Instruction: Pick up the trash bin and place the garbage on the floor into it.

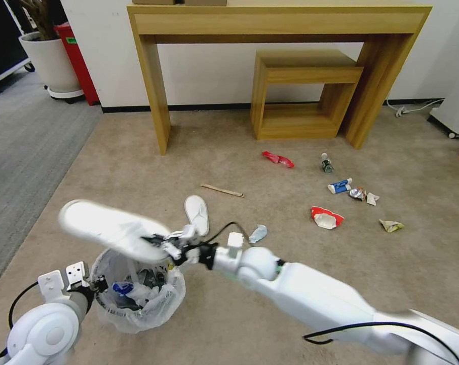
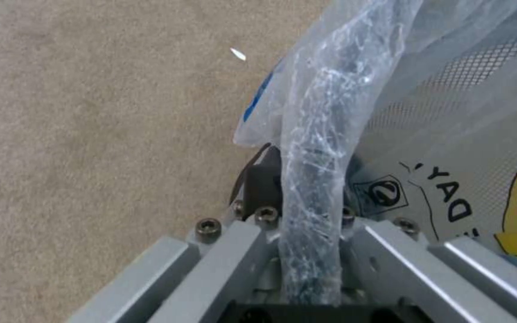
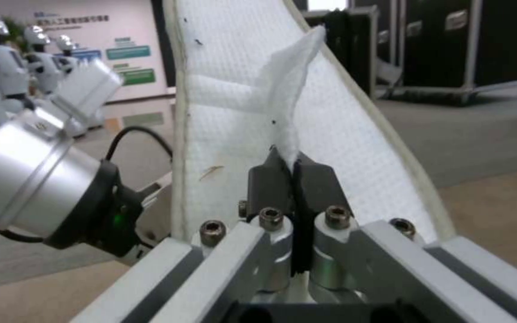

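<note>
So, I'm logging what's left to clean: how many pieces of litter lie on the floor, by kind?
Slipper: 1
Wooden stick: 1
Wrappers or packets: 3
Bottle: 1
Crushed can: 1
Cup: 1
Tissue or paper scraps: 2
Total: 10
Not counted: the held slipper in the right claw.

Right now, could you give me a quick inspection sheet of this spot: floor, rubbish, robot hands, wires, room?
Surface: beige carpet.
Job's things: trash bin, bag-lined, partly filled; slipper held above it; second slipper, wooden stick, red wrapper, small bottle, red-white cup on the floor.
Clutter: nothing seen.
Grippers: left tool clamps the bin's rim; right tool pinches the slipper's strap.
Cables: black cable on the right wrist.
Surroundings: wooden desk, potted plant.
</note>
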Controlling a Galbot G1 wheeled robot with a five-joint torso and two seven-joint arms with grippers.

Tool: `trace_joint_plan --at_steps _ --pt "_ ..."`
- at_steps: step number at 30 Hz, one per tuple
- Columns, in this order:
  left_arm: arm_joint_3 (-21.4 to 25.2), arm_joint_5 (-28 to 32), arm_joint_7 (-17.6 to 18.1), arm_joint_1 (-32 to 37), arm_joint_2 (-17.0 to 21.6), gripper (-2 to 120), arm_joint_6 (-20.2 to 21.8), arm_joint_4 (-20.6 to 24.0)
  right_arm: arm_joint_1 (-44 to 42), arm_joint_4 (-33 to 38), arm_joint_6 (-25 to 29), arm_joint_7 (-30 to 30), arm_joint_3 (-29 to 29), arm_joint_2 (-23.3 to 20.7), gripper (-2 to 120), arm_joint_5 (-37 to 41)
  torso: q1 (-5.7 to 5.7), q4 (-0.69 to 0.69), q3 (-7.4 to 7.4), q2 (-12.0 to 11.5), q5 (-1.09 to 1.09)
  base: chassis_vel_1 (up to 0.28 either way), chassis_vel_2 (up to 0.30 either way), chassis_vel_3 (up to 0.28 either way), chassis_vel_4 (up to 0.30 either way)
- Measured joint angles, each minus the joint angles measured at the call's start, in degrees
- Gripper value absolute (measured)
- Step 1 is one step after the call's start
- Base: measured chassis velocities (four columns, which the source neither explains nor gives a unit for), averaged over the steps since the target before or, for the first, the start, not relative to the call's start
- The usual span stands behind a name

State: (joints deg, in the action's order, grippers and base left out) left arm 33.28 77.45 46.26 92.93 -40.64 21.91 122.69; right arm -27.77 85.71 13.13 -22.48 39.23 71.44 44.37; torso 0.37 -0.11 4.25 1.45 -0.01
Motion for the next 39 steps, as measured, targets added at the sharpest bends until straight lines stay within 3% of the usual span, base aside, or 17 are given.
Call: trace_joint_plan --at_steps 10,39 --pt "0.8 -0.9 0.5 1.9 -1.0 0 0.2 1.8 -0.4 -6.1 1.0 0.7 2.1 4.6 0 -3.0 0.00 -0.01 0.00 0.0 0.01 0.000 0.000 0.000 0.000" --pt "0.8 -0.1 1.2 2.0 -0.4 0 0.0 1.8 -1.2 -10.6 4.2 5.1 4.0 5.0 0 -8.9 0.00 -0.01 0.00 0.0 0.02 0.000 0.000 0.000 0.000"
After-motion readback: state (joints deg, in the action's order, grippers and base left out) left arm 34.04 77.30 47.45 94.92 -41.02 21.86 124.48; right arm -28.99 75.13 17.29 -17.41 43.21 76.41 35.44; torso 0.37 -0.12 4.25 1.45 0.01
